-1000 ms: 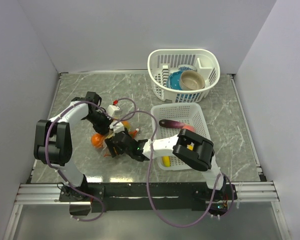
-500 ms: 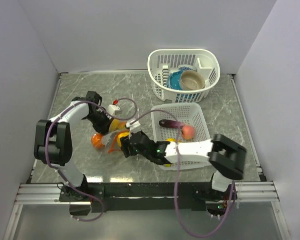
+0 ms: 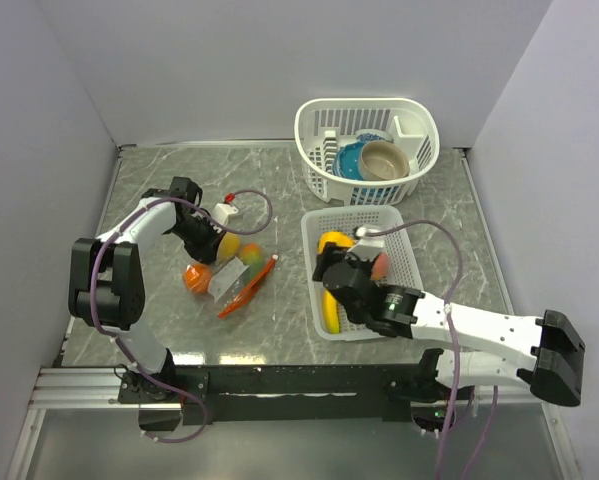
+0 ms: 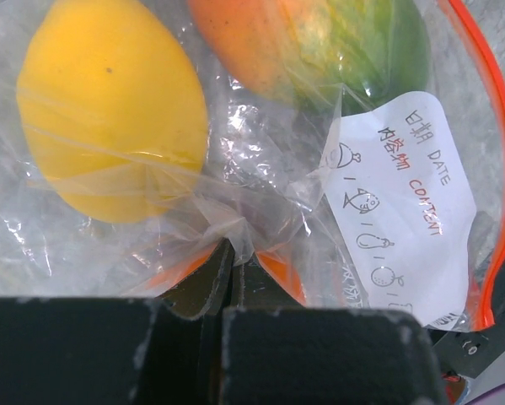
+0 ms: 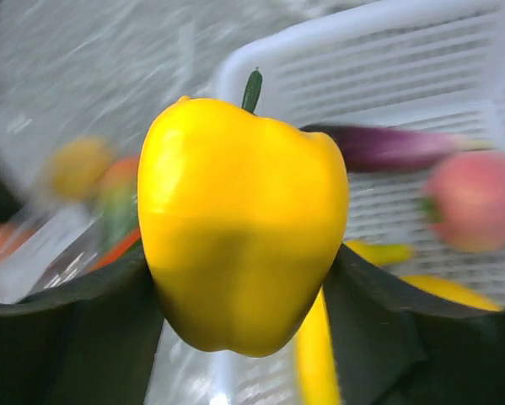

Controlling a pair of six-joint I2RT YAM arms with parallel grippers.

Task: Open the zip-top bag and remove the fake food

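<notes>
The zip-top bag [image 3: 235,277] lies left of centre, its red-orange zipper strip [image 3: 249,290] toward the baskets. My left gripper [image 3: 210,240] [image 4: 233,268] is shut on a pinch of its clear plastic. Through the plastic I see fake food: a yellow lemon [image 4: 109,118] and an orange-green fruit [image 4: 319,42]. An orange fruit [image 3: 196,278] shows at the bag's left end. My right gripper [image 3: 337,256] [image 5: 244,278] is shut on a yellow pepper [image 5: 244,211], held over the left rim of the white rectangular basket [image 3: 404,240].
The rectangular basket holds a banana [image 3: 331,312], a pink fruit [image 5: 471,198] and a purple eggplant [image 5: 395,148]. A round white basket [image 3: 419,120] at the back holds a blue bowl [image 3: 349,160] and a tan bowl [image 3: 384,160]. Walls close in both sides.
My right gripper has swung from the bag's mouth to the right, carrying the yellow pepper over the rectangular basket. The left gripper has kept its pinch on the bag.
</notes>
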